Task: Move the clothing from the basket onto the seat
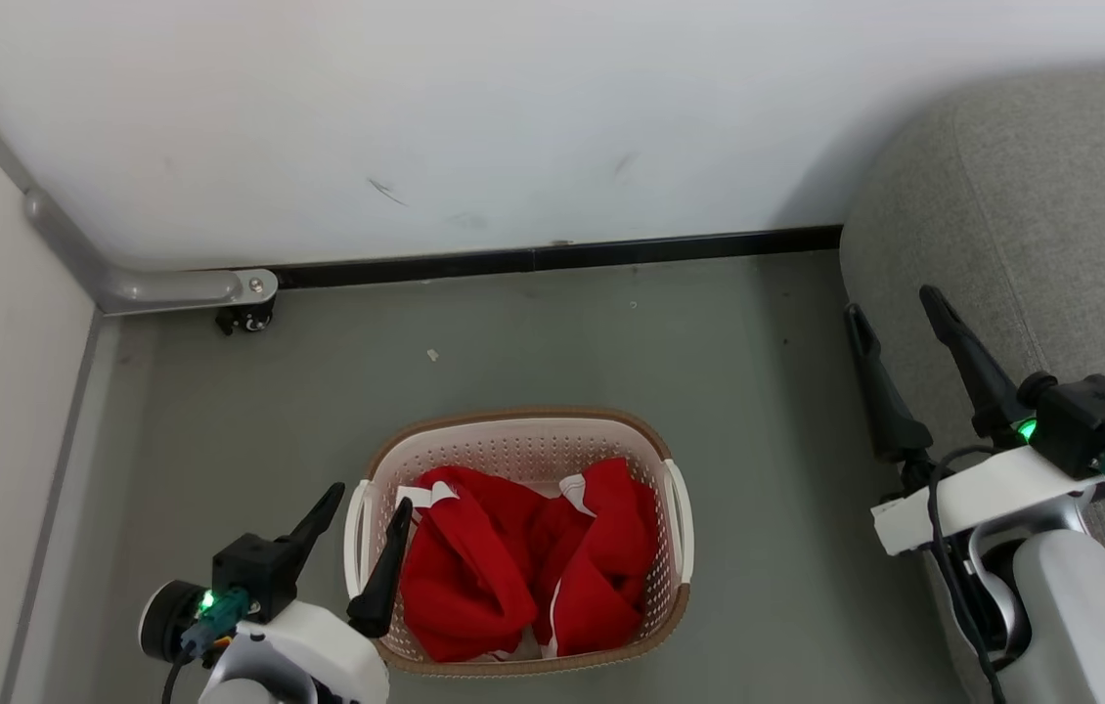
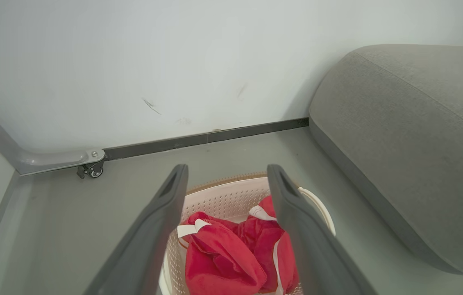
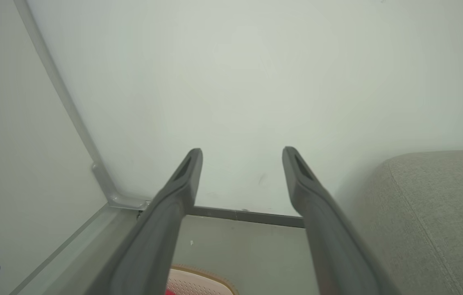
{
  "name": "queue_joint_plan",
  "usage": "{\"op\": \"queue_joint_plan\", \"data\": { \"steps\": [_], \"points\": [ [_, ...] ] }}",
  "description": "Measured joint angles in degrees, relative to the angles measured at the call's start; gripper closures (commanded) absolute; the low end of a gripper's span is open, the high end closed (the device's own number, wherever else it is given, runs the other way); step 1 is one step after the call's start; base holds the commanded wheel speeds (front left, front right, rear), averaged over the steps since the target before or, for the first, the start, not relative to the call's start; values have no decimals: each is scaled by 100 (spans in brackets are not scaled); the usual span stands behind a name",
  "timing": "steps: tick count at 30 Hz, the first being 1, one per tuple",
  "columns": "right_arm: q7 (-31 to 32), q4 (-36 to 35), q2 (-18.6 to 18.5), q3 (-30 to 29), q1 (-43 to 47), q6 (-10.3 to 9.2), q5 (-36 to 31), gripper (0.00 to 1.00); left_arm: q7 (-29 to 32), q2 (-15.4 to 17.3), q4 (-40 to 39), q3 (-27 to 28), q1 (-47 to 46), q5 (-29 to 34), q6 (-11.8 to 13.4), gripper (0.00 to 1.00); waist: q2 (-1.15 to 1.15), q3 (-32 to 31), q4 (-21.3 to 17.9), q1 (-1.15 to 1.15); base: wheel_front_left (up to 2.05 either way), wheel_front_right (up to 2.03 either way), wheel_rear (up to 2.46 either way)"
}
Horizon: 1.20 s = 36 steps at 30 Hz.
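A: Clothing (image 1: 523, 557) is sitting bunched in the basket (image 1: 513, 425) on the floor, seat (image 1: 1051, 196) lying to its right.
B: Left gripper (image 1: 370, 496) and right gripper (image 1: 891, 301) are both hanging with jaws wide, holding nothing. Left should be dropping onto the top fold, pinching deep.

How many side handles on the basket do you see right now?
2. One white handle on the basket's left side, beside the left pincer's inner finger; the other on its right side. None seems hidden.
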Motion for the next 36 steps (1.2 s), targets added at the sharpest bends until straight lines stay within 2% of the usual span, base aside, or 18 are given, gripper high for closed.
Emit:
{"op": "queue_joint_plan", "data": {
  "steps": [36],
  "points": [
    [-3,-307,10,632,-1543,0,-193,0,1089,-54,1289,-252,-1592,-67,5,0,0,1676,-417,0,0,0,0]
  ]
}}
